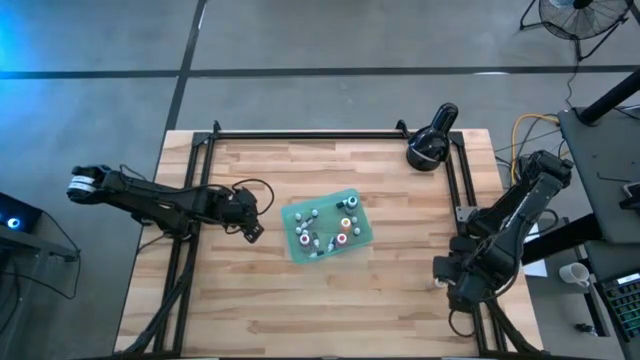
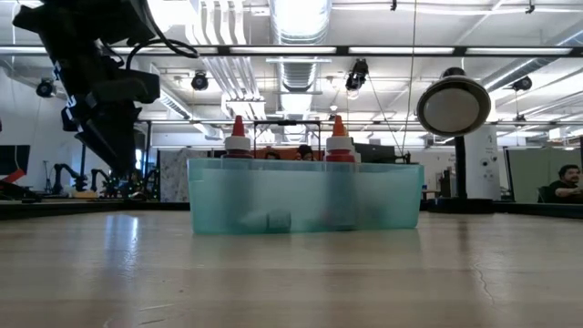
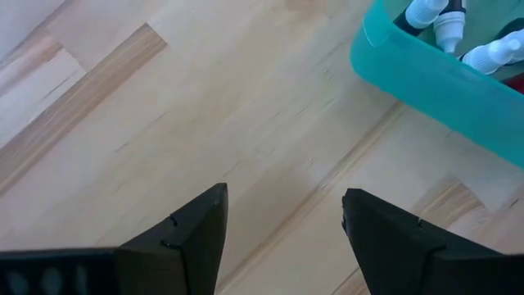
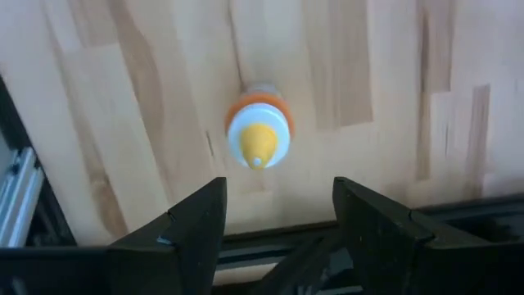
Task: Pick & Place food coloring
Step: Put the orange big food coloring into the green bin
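From overhead you look straight down on the whole table (image 1: pixel 330 290). At tabletop height you look level across it into the room. Both views share the teal tray (image 1: pixel 296 245). Your wrist cameras look down close on the wood.

Two dark jointed arms, black cables, wedge-shaped black fingers (image 3: pixel 184 238)

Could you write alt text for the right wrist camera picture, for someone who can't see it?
A small orange food coloring bottle with a white and yellow cap stands on the wooden table, seen from above. The right gripper hovers over it, jaws open.
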Action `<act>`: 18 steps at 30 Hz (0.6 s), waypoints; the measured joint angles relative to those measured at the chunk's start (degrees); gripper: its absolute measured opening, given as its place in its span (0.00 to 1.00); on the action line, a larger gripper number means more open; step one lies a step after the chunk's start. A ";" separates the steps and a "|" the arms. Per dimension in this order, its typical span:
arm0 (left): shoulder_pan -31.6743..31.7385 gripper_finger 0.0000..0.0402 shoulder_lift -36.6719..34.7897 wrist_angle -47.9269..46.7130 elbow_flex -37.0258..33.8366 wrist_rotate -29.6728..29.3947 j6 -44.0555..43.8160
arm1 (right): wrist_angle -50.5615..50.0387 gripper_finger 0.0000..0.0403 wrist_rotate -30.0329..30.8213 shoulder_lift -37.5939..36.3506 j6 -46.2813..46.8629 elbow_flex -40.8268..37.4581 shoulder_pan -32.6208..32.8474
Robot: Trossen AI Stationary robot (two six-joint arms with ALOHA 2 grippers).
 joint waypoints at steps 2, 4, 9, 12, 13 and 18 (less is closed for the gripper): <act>0.00 0.53 0.00 0.43 0.00 -0.01 0.01 | 0.80 0.54 0.00 0.00 -2.49 -0.27 0.00; 0.00 0.53 0.00 0.84 0.00 -0.28 0.03 | 2.67 0.54 -0.04 0.00 -5.60 -0.38 0.00; 0.00 0.53 0.00 2.16 0.00 -0.42 0.05 | 3.61 0.54 0.04 0.51 -9.74 -0.79 0.00; 0.00 0.53 0.00 3.04 0.00 -0.54 0.05 | 3.62 0.54 1.16 0.88 -10.28 -1.75 0.00; 0.00 0.53 0.00 3.04 0.00 -0.69 0.05 | 3.67 0.54 1.41 1.14 -10.67 -2.05 0.00; 0.00 0.53 0.00 3.18 0.00 -0.76 0.05 | 4.61 0.54 1.74 2.83 -13.25 -2.22 -0.02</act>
